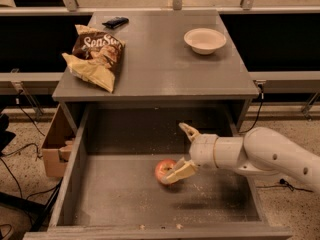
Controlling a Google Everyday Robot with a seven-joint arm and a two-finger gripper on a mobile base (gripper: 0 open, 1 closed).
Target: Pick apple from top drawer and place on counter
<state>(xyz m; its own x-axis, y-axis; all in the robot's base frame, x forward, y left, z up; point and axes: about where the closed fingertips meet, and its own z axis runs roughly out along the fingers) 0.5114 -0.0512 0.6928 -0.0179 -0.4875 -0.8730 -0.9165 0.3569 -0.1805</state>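
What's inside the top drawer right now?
The apple sits on the top drawer floor among crumbs. The end effector, open, reaches in from the right; its lower finger covers the apple's right side, hiding that part.

Dim warm overhead light, soft shadow under the pincer (184, 151) on the top drawer (115, 199) floor

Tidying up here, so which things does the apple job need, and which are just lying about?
Needed: apple, top drawer, counter, gripper open in the drawer beside the apple.
Lying about: chip bag, bowl, small dark object, cardboard box.
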